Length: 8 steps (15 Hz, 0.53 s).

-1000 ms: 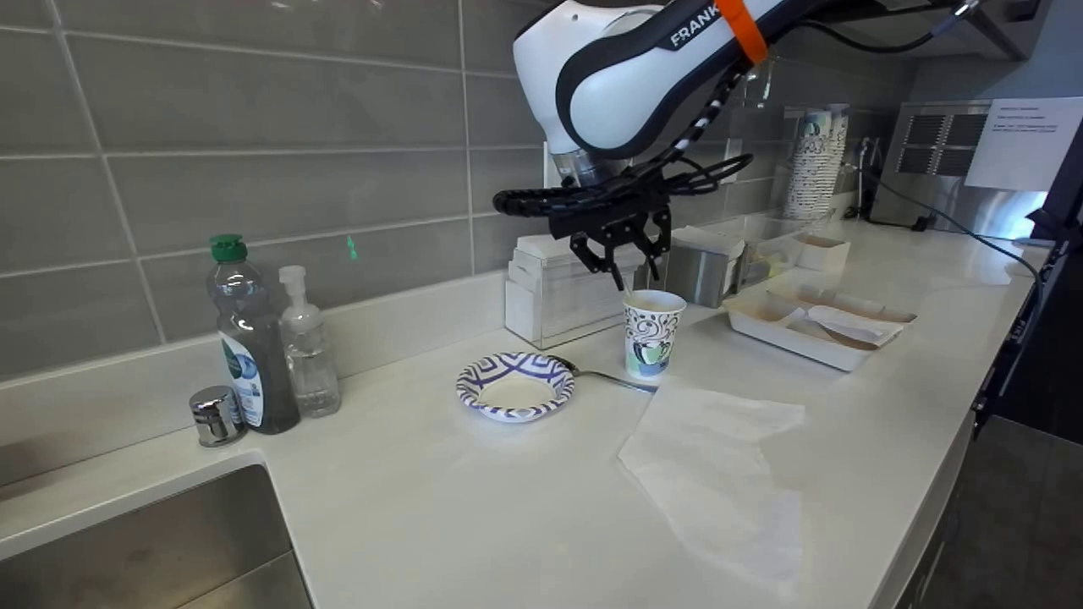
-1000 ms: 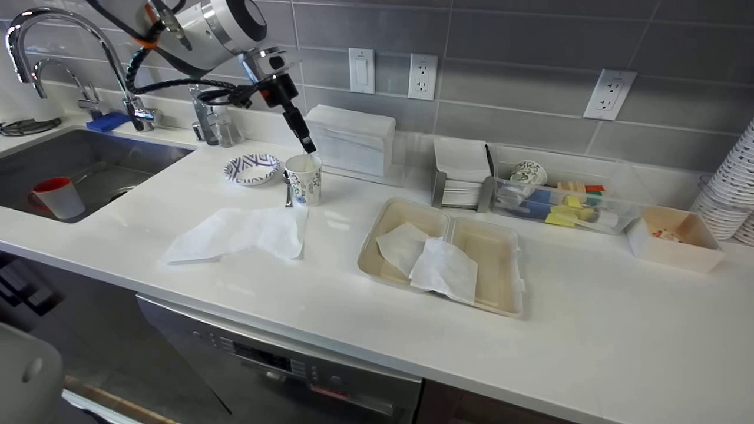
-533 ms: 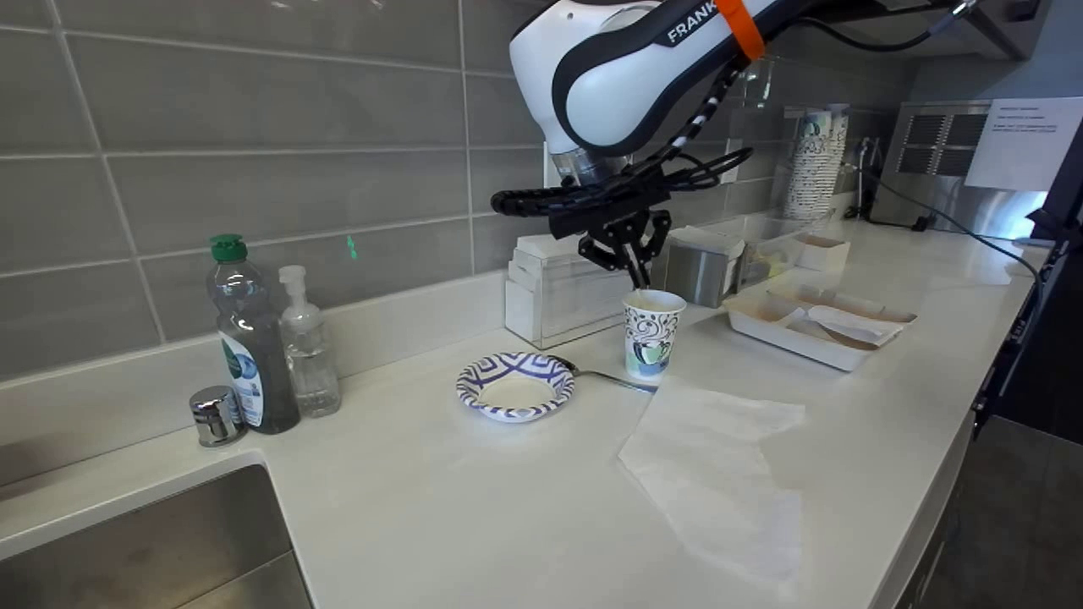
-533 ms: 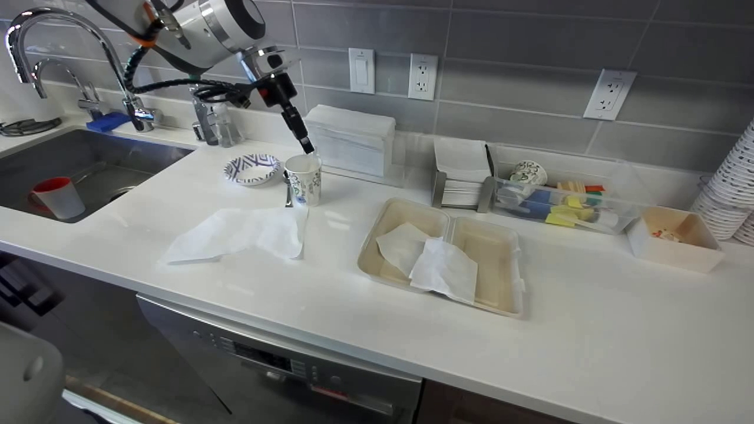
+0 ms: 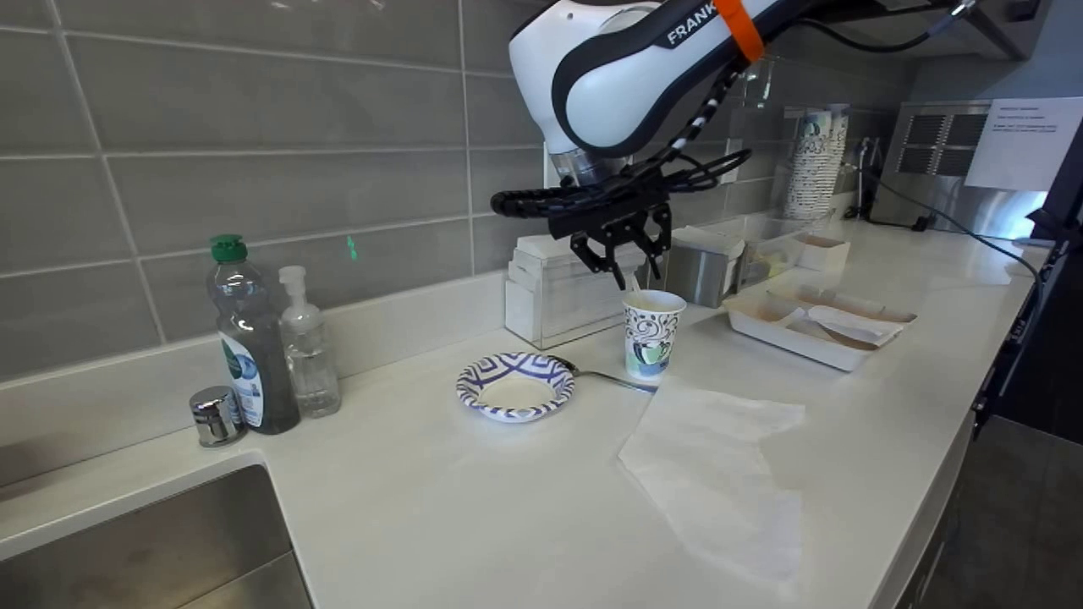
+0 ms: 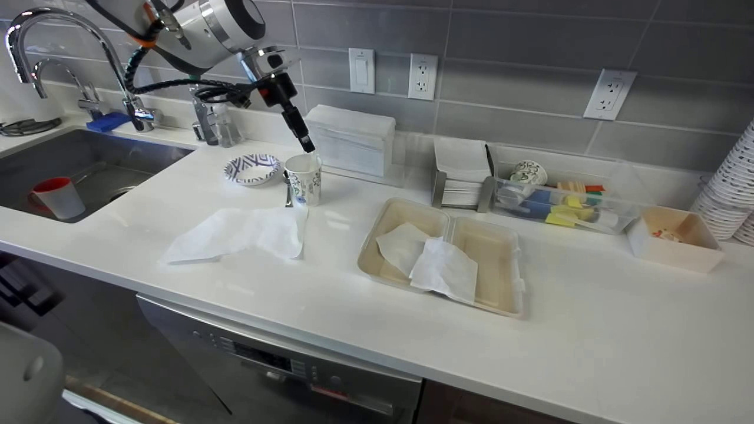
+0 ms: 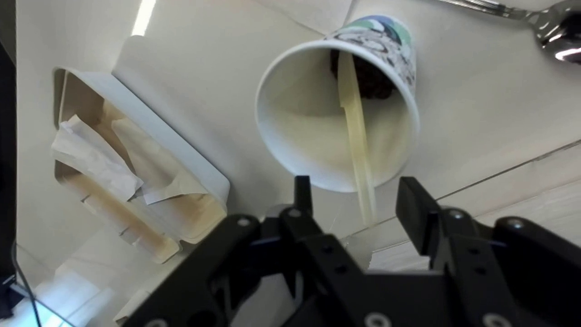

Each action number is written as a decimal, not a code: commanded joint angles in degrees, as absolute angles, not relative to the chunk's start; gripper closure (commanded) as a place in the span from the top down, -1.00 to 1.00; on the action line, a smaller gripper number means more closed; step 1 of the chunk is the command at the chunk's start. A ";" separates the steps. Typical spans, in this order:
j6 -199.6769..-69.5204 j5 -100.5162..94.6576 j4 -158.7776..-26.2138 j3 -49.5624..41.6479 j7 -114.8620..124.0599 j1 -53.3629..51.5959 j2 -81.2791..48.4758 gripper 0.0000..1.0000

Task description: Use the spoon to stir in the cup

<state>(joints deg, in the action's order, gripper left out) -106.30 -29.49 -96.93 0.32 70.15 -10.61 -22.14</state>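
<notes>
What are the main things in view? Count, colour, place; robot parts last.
paper cup: 1, white patterned, on counter
utensil: 1, pale, in cup
metal spoon: 1, silver, by cup
bowl: 1, blue-white, beside spoon
paper sheet: 1, white, counter
takeout container: 1, beige, counter
paper stack: 1, white, by wall
bin: 1, clear, by wall
cup stacks: 2, white, by wall
green-capped bottle: 1, dark, by sink
pump bottle: 1, clear, by sink
mug: 1, red-white, in sink
arm: 1, mostly white, above counter
gripper: 1, black, open above cup
</notes>
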 commanded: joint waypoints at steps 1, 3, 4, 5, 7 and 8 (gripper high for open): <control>-107.93 -30.20 -97.23 -0.61 70.44 -10.99 -22.57 -0.12; -108.21 -30.35 -97.40 -0.96 70.78 -10.87 -22.68 -0.12; -108.34 -30.32 -97.47 -1.13 70.88 -10.82 -22.69 -0.21; -108.51 -30.47 -97.52 -1.33 71.04 -10.83 -22.75 -0.18; -108.68 -30.40 -97.54 -1.58 71.05 -10.79 -22.94 -0.20; -108.81 -30.49 -97.57 -1.72 71.16 -10.82 -23.00 -0.24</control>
<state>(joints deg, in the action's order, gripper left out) -106.77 -29.59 -96.95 -1.09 70.16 -10.57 -22.49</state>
